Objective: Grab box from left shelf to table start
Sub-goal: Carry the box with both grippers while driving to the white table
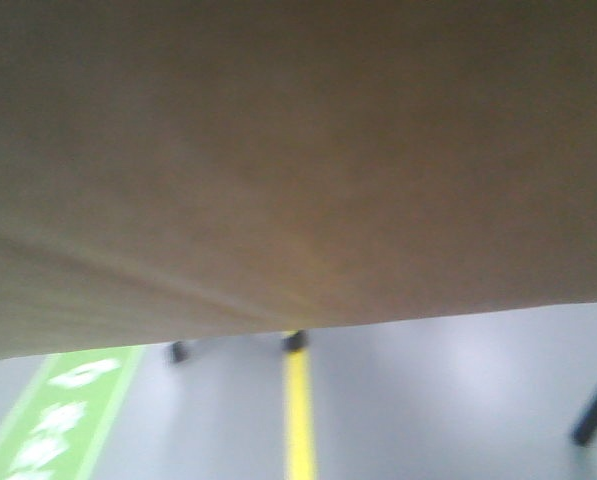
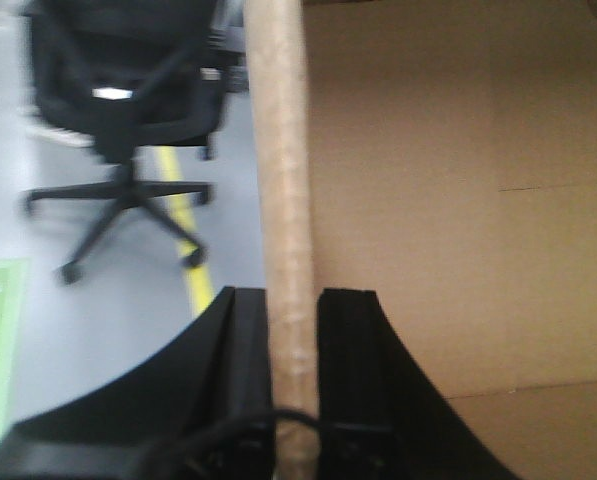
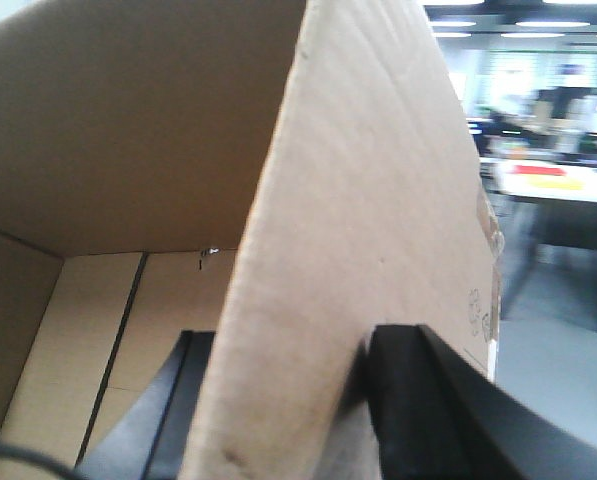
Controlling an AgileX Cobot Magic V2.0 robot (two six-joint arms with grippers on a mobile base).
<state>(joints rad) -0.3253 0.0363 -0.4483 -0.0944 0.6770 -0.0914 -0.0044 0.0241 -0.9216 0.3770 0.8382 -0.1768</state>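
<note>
The box [image 1: 278, 150] is a big open carton of plain brown cardboard, matt and faintly ribbed. It sits so close to the front camera that one blurred face fills the upper two thirds of that view, with a soft fold line slanting across its lower left. It is carried clear of the floor [image 1: 458, 390], a smooth grey surface with a dull shine that shows under the box's lower edge. Both wrist views look into its bare inside, where the flap seams meet.

A black office chair [image 2: 128, 90] with a five-spoke wheeled base stands on the floor beyond the box, in the left wrist view.

The left end effector [image 2: 293, 300] is closed to a narrow gap on one upright wall of the box. Its two flat black fingers [image 2: 240, 340] press the cardboard from either side, one inside the box and one outside.

The right end effector [image 3: 293, 345] pinches another wall the same way, at a slant, with its inner finger within the box and its outer finger [image 3: 418, 390] against the outside face. How the arms bend behind them cannot be told.

A green floor marking [image 1: 68, 410] with white characters lies at the lower left of the front view. A narrow yellow line [image 1: 298, 420] runs beside it. Small pale printed symbols [image 3: 478, 310] mark the box's outer face.
</note>
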